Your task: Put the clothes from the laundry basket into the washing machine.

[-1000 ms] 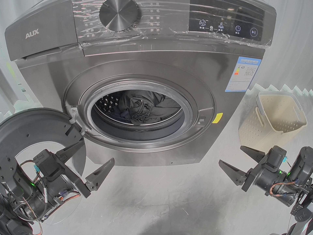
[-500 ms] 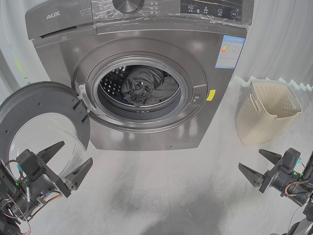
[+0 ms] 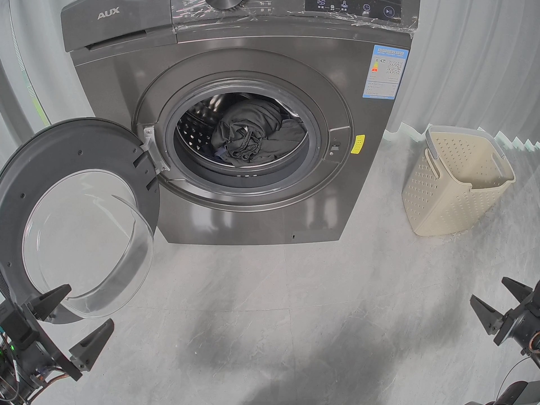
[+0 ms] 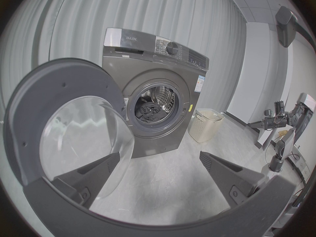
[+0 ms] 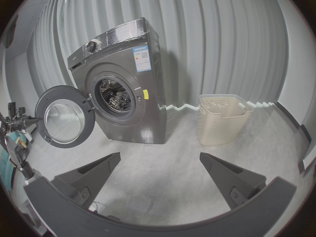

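The left gripper (image 3: 90,306), black with two pointed wedge-shaped fingers, hangs low at the robot's left. Its fingers are spread wide with nothing between them. The right gripper (image 3: 487,289), of the same black build, sits low at the right, likewise spread and empty, tips pointing forward and inward.

a pale pleated curtain (image 3: 478,57) hangs behind a grey tiled floor (image 3: 315,310).

Logo lettering (image 3: 108,13) on washing machine (image 3: 247,220) drawer panel — blue label (image 3: 385,71), yellow sticker (image 3: 357,144) — fine print illegible
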Robot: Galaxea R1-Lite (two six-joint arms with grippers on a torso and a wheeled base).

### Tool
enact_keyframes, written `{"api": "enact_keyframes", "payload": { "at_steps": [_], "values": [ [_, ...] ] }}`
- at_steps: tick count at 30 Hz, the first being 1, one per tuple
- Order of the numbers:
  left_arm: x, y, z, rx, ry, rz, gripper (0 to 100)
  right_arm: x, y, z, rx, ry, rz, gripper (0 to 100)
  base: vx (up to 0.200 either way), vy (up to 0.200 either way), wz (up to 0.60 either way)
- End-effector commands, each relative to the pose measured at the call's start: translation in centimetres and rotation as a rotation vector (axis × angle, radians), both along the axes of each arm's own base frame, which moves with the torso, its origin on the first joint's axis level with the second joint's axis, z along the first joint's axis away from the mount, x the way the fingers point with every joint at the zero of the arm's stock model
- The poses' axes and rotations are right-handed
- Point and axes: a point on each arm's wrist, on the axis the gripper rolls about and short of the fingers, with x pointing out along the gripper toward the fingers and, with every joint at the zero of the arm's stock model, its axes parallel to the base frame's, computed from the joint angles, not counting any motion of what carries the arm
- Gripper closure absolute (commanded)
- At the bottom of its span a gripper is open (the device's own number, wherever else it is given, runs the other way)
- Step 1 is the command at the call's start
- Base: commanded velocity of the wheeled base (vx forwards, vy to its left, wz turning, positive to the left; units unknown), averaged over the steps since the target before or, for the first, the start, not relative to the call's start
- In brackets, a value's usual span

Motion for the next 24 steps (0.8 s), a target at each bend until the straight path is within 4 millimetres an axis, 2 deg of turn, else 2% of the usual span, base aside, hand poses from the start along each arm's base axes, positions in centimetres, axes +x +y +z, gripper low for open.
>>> {"api": "enact_keyframes", "payload": {
  "at_steps": [1, 6, 8, 12, 17, 20, 24],
  "values": [
    [-4.7, 2.0, -1.5, -0.043, -0.107, 0.124, 0, -6.4, -2.0, -2.0, -0.004, -0.144, -0.168, 0, 0.000, 0.000, 0.00],
    [-6.4, 2.4, -3.0, -0.040, -0.104, 0.150, 0, -7.9, -2.2, -3.3, -0.009, -0.166, -0.192, 0, 0.000, 0.000, 0.00],
    [-7.0, 2.5, -3.8, -0.037, -0.102, 0.199, 0, -8.8, -2.3, -4.4, -0.014, -0.154, -0.200, 0, 0.000, 0.000, 0.00],
    [-7.6, 2.4, -4.5, -0.032, -0.107, 0.291, 0, -9.2, -2.1, -4.7, -0.015, -0.166, -0.257, 0, 0.000, 0.000, 0.00],
    [-8.2, 2.2, -5.6, -0.031, -0.089, 0.330, 0, -9.4, -2.0, -5.0, 0.002, -0.188, -0.246, 0, 0.000, 0.000, 0.00],
    [-8.2, 2.3, -5.6, -0.052, -0.076, 0.375, 0, -9.4, -1.9, -5.2, -0.007, -0.168, -0.176, 0, 0.000, 0.200, 0.00],
    [-8.3, 2.4, -5.6, -0.047, -0.086, 0.411, 0, -9.4, -1.9, -5.3, -0.017, -0.165, -0.182, 0, 0.000, 0.200, 0.00]
  ]
}}
